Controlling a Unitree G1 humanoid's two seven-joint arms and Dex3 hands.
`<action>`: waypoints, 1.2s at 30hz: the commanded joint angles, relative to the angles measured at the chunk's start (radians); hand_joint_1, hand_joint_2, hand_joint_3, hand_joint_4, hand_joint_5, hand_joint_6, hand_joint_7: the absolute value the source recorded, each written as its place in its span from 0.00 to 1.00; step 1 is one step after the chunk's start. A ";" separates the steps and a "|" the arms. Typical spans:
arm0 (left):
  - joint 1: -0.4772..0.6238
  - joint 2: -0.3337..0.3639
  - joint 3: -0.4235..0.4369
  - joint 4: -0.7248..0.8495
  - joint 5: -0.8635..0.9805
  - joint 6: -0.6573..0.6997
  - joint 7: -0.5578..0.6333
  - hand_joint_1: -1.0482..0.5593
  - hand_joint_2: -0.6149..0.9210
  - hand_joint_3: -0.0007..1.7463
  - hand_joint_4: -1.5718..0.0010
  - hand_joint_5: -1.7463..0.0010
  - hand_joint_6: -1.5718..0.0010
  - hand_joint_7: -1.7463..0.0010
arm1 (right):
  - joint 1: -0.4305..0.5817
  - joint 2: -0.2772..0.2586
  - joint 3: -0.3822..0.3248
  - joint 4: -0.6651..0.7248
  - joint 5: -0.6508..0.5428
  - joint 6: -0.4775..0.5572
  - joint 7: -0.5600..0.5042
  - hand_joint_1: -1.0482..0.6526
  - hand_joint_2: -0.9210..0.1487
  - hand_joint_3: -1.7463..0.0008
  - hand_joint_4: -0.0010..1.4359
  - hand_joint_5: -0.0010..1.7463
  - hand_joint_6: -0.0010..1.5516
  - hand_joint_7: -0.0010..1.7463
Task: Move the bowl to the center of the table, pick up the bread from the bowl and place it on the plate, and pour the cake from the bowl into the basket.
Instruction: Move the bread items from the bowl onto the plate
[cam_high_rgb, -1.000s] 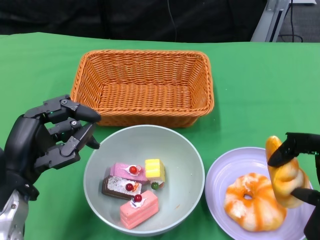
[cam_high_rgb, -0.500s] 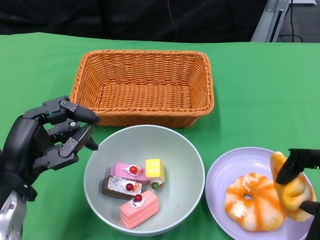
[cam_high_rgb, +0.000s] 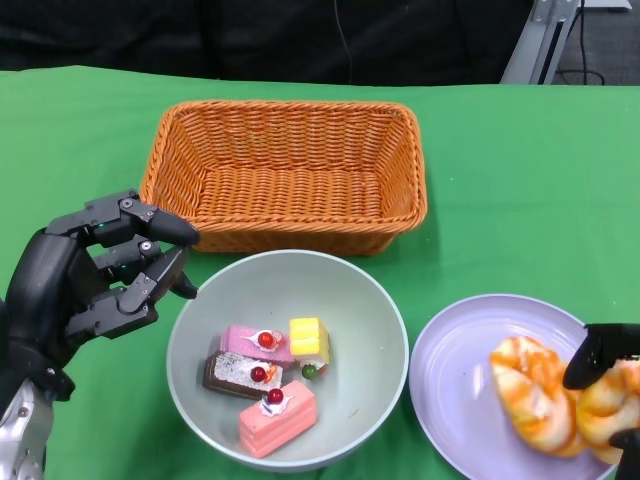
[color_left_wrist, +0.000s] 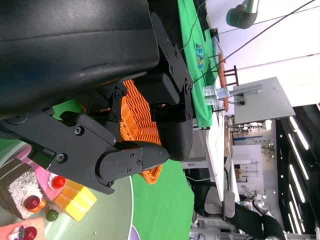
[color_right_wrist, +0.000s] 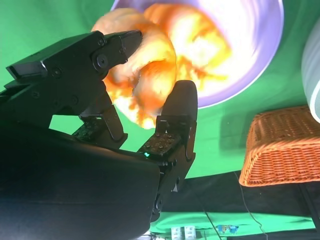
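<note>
Hidden: my right hand (cam_high_rgb: 605, 385) is running off the lower right corner of the head view, so only dark fingertips are showing there; the wrist camera is giving the fuller look (color_right_wrist: 145, 95).
Right hand: I am gripping a glazed orange bread (cam_high_rgb: 612, 405) between my fingers, its crust bulging out past them (color_right_wrist: 142, 80).
Hard to tell: the bread I am holding seems to be touching the second bread (cam_high_rgb: 530, 390), but the two blur together at the frame edge.
Plate: the lilac plate (cam_high_rgb: 455, 370) is sitting on the green worktop (cam_high_rgb: 520, 170) just right of the bowl, and the second bread is lying on its right half.
Bowl: the pale grey-green bowl (cam_high_rgb: 370, 300) is standing just in front of the basket, carrying the cake pieces: a pink one with a red berry (cam_high_rgb: 278, 418), a dark one with white topping (cam_high_rgb: 235, 375), another pink one (cam_high_rgb: 255, 343) and a yellow one (cam_high_rgb: 310, 340).
Basket: the woven orange basket (cam_high_rgb: 290, 130) is lying behind the bowl.
Left hand: my left hand (cam_high_rgb: 95, 275) is hovering just left of the bowl, holding nothing, fingers closed and bent toward the rim.
</note>
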 joint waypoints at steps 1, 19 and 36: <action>0.002 0.008 0.009 -0.003 -0.005 -0.011 0.002 0.47 0.86 0.39 0.49 0.22 0.44 0.50 | -0.005 -0.017 0.008 0.044 -0.008 -0.008 -0.021 0.56 0.00 0.93 0.52 1.00 0.55 0.56; 0.006 0.007 0.001 -0.007 -0.003 -0.011 0.002 0.48 0.86 0.39 0.50 0.21 0.44 0.49 | -0.011 -0.022 0.017 0.100 -0.030 -0.056 -0.093 0.55 0.00 0.95 0.53 0.97 0.61 0.40; 0.008 0.000 -0.005 -0.005 -0.003 -0.006 0.003 0.48 0.86 0.38 0.49 0.21 0.44 0.49 | -0.056 -0.043 0.000 0.167 0.138 -0.212 -0.094 0.57 0.00 0.96 0.54 0.68 0.69 0.16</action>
